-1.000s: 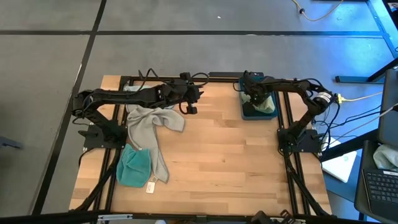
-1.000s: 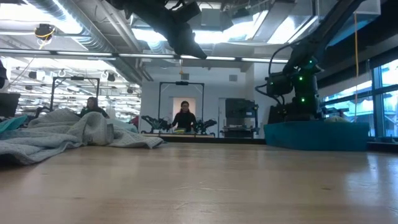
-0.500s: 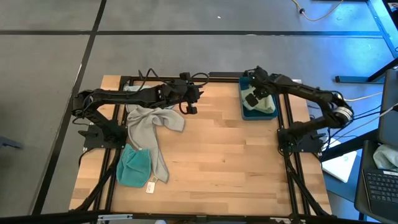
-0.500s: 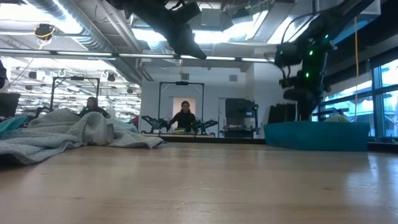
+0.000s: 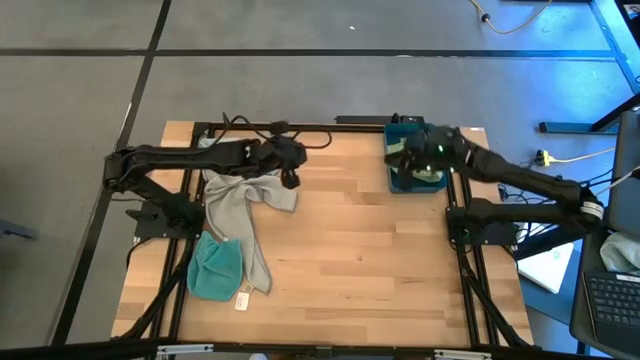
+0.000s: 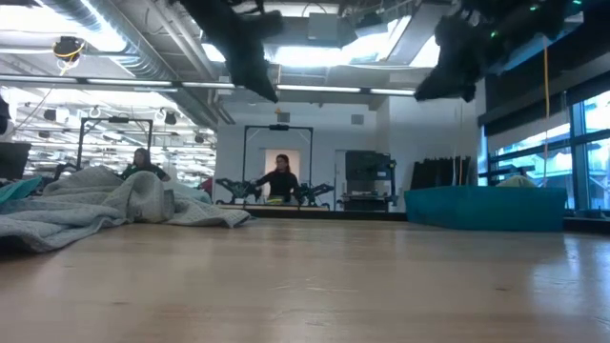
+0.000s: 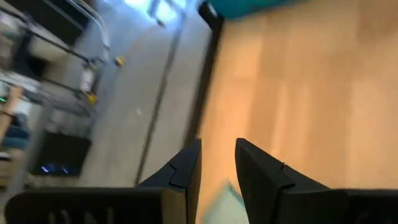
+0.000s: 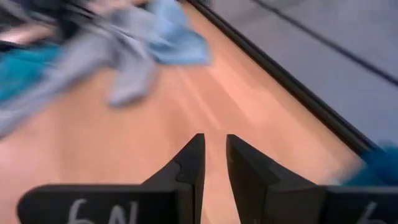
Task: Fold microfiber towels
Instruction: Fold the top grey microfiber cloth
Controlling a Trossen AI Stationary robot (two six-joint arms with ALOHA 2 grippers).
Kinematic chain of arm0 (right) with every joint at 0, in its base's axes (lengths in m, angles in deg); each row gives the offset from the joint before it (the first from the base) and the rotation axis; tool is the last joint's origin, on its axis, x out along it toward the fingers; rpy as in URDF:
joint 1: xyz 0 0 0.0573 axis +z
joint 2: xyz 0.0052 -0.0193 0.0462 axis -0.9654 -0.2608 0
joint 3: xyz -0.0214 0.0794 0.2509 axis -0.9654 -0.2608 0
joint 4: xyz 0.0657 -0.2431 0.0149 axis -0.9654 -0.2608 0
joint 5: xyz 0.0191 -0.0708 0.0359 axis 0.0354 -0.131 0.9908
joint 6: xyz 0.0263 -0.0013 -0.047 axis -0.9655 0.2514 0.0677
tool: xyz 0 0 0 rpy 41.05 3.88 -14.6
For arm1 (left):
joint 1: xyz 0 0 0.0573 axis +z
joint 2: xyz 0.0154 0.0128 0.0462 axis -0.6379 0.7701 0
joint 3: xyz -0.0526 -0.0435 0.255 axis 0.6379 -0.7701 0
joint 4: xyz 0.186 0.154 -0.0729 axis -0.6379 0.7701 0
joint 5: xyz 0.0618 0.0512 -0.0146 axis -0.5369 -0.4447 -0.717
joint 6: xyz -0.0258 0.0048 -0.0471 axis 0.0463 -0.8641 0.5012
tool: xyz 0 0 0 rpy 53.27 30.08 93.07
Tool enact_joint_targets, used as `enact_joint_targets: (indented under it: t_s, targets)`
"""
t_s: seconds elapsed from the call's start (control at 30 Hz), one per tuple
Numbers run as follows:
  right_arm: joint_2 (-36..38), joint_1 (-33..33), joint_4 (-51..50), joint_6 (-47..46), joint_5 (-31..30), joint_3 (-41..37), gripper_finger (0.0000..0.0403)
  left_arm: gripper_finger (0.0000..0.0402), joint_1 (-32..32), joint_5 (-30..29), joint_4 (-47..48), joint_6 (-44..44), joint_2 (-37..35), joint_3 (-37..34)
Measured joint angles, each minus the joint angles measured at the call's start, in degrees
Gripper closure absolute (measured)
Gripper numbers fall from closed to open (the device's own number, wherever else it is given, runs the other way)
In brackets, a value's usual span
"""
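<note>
High view is showing the wooden table [image 5: 340, 250] taking up the middle, with both dark arms reaching in over its far half. Lying on the table's left side is the grey towel [image 5: 232, 205], crumpled and stretching toward the near edge, and its lower part is touching the teal towel [image 5: 213, 268], which is sitting bunched just beside it. A small white tag [image 5: 241, 299] is lying at the near end of these two cloths. At the far right corner the blue tray [image 5: 402, 181] is resting, with a pale green towel [image 5: 432, 174] showing inside it. The left gripper [image 5: 291, 178] is hanging above the far end of the grey towel, its fingers [image 7: 186, 171] standing a narrow gap apart with nothing between them. The right gripper [image 5: 397, 148] is hovering over the tray, its fingers [image 8: 191, 162] likewise sitting slightly apart and gripping nothing.
</note>
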Motion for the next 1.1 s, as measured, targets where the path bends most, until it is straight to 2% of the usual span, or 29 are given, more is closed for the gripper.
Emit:
enact_joint_targets:
  t_s: [0.13,0.3,0.4,0.5,0.63,0.77,0.9,1.1]
  targets:
    - [2.1,5.9,10.9,1.1,-0.2,-6.7,0.0334,0.0312,-1.5,2.3,8.5,6.4,-1.7,0.0]
    - [0.9,11.3,21.7,6.9,-0.4,-12.1,0.0334,0.0312,-2.6,14.0,16.7,12.8,-0.5,0.0]
    - [-0.5,13.3,24.9,10.8,-0.4,-14.0,0.0334,0.0312,-4.2,14.5,19.5,13.4,1.0,-0.1]
    - [-2.4,14.4,26.6,13.7,-0.4,-14.5,0.0334,0.0310,-5.6,14.1,19.5,9.8,3.8,-0.1]
    - [-4.6,15.5,27.9,14.1,-0.3,-14.4,0.0334,0.0287,-7.0,18.9,21.1,5.4,9.5,-0.1]
    - [-5.3,16.4,27.1,15.4,0.0,-14.4,0.0334,0.0242,-8.3,21.0,23.9,7.6,14.8,-0.1]
    - [-5.2,16.8,26.7,15.4,0.0,-14.4,0.0334,0.0202,-9.3,20.4,22.7,11.3,16.6,-0.1]
    - [-5.2,16.8,24.5,17.2,0.0,-14.4,0.0334,0.0182,-9.5,19.2,21.4,12.3,19.3,-0.1]
